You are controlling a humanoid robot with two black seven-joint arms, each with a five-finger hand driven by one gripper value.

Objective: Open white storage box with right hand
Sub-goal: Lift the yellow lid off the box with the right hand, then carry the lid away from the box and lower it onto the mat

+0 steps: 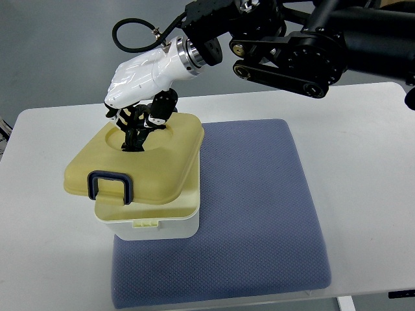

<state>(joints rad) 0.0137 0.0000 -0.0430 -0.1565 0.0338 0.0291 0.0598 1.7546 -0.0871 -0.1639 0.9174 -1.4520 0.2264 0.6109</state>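
White storage box (162, 228) on the blue mat (259, 207), its yellow lid (162, 162) lifted askew, right hand (139, 81) fingers curled into the lid's recess

You have no text to read anywhere in this top view. The yellow lid (159, 159) of the white storage box (155, 227) carries no label, brand or number that shows, and the box's front wall is plain. The dark blue latch (110, 186) bears no marking you can make out. The right hand (139, 78) has a bare white shell, and the black arm links (305, 45) behind it show only round bolts and fittings, no legible print. The blue mat (259, 214) and the white table (363, 149) are unmarked as well.
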